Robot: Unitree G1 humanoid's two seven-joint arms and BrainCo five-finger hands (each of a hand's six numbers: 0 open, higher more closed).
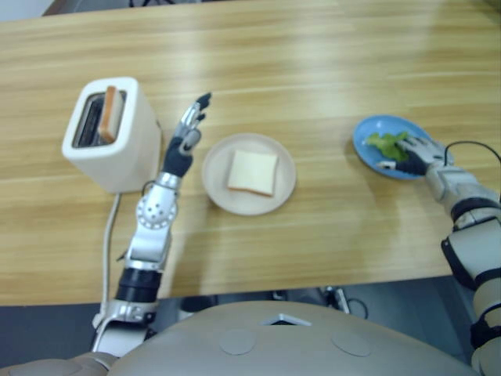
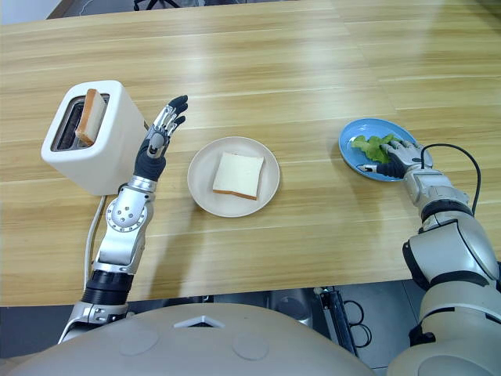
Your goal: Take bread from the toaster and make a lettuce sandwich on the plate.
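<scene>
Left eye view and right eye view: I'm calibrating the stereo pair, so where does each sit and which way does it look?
Left eye view: on the head, looking forward and down at the table; left hand beside the toaster, right hand at the blue plate.
Right eye view: a little to the right, same aim; same two hands.
Shared: toaster, plate with bread, lettuce.

Both eyes look from the robot's head, forward and steeply down onto the bench (image 1: 313, 70), close above its near edge. They share nearly everything, from the toaster (image 1: 117, 157) on the left to the blue plate (image 2: 374, 125) on the right.
</scene>
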